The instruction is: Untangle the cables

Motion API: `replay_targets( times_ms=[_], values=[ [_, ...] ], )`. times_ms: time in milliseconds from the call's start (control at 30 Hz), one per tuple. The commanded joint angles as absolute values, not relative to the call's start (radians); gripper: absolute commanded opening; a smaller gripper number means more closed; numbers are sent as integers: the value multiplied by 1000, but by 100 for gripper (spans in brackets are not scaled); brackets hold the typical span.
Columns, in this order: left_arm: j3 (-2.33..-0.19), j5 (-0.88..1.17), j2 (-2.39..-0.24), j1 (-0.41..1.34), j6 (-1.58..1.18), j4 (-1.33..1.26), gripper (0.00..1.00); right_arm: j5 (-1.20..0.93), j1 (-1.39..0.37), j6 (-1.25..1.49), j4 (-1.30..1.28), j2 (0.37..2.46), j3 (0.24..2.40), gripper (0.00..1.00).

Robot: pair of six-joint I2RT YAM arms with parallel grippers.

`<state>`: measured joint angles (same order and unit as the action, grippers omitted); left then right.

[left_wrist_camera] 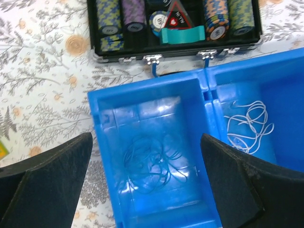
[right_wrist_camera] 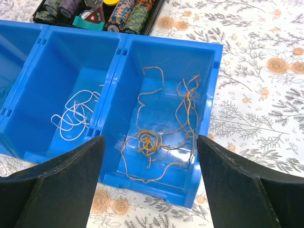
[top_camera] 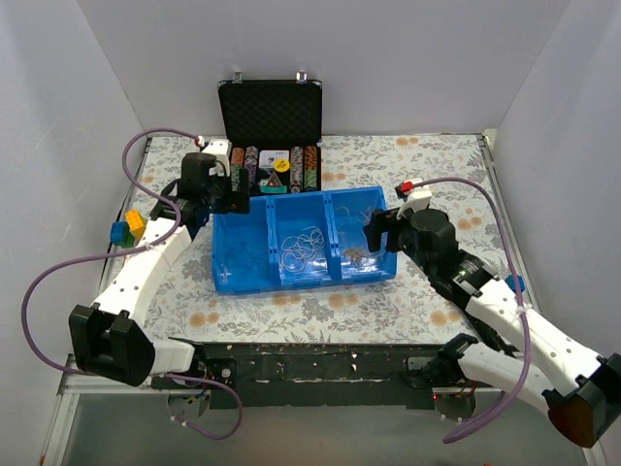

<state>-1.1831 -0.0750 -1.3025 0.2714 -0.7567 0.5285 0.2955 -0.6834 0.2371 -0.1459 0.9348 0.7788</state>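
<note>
A blue tray [top_camera: 221, 254] with three compartments lies mid-table. Thin blue loops [left_wrist_camera: 152, 159] lie in its left compartment, pale loops [top_camera: 303, 246] in the middle one, and yellow loops [right_wrist_camera: 159, 128] in the right one, also seen from above [top_camera: 355, 254]. The pale loops show in both wrist views too [left_wrist_camera: 249, 126] [right_wrist_camera: 73, 116]. My left gripper [left_wrist_camera: 147, 190] is open and empty above the left compartment. My right gripper [right_wrist_camera: 149, 190] is open and empty above the right compartment's near end.
An open black case [top_camera: 272, 146] of poker chips stands just behind the tray. Coloured blocks [top_camera: 129, 228] sit at the table's left edge. White walls close in the left, back and right sides. Mauve cables run along both arms.
</note>
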Motion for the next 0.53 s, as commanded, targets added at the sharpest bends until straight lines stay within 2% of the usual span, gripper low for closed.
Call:
replay_targets(
  times_ms=[0, 267, 500],
  values=[
    [-1139, -147, -1174, 268, -758, 536, 98, 330, -680, 244, -213, 842, 765, 88],
    [-1007, -107, -993, 268, -744, 462, 98, 339, -681, 247, -253, 701, 709, 89],
    [-942, -107, -913, 268, -765, 428, 98, 354, -681, 236, -298, 684, 722, 90]
  ],
)
